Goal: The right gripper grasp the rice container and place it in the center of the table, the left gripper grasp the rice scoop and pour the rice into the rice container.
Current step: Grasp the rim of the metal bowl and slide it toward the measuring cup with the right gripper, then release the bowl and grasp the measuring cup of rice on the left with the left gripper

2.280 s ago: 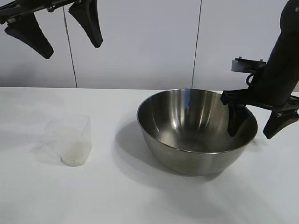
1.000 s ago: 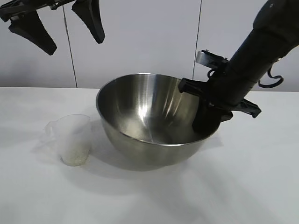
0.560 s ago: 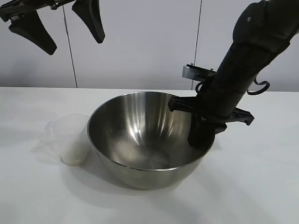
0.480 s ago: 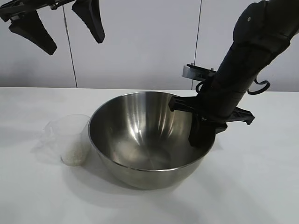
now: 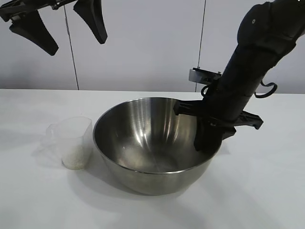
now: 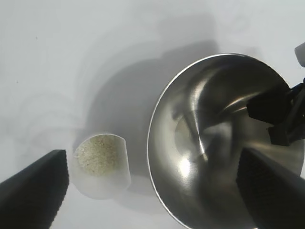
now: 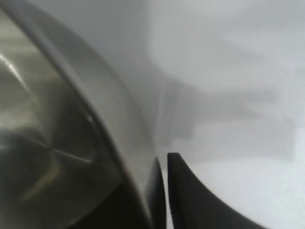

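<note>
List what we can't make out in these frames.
- Right end effector, exterior view: outer finger hidden behind the steel bowl wall, so its hold on the rim is unclear.
- Right wrist view: finger bases cut off by the frame edge, blurred.
- Plastic cup, exterior view: handle hard to make out through the clear plastic.
- Left end effector, exterior view: arm cut off by the top edge.

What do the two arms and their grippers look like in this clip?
Both are matte black. The left gripper has two broad, tapered jaws like curved wedges, with a finely textured inner surface visible in the left wrist view. The right gripper sits on a thick, rounded black arm with a small grey metal bracket, a looped black cable beside the wrist and flat black crossbars above its jaws.
</note>
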Motion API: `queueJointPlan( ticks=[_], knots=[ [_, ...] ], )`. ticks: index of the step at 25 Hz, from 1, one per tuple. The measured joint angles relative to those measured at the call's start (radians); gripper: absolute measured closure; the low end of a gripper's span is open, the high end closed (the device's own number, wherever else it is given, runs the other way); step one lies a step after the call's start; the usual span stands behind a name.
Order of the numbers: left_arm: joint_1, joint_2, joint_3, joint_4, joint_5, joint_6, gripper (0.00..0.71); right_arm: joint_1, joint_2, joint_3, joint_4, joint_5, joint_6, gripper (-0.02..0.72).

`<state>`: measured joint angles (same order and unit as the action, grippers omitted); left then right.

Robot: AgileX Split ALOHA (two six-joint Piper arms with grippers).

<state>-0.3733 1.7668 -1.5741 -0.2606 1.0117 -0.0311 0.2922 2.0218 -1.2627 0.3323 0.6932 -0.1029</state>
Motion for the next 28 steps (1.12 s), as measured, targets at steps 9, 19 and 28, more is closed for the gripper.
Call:
queueJointPlan(
  ticks=[9, 19, 28],
  knots=[
    [0.0, 0.0, 0.0, 0.0, -0.016, 0.01, 0.021, -0.024, -0.1, 0.0, -0.002, 0.051, -0.002, 0.104],
    [0.0, 0.0, 0.0, -0.001, -0.06, 0.015, 0.021, -0.176, -0.286, 0.0, 0.063, 0.168, -0.031, 0.062],
    [0.0, -0.09, 0.073, -0.002, -0.189, 0.164, 0.046, -0.234, -0.314, 0.0, 0.222, 0.201, -0.144, 0.062]
  ],
)
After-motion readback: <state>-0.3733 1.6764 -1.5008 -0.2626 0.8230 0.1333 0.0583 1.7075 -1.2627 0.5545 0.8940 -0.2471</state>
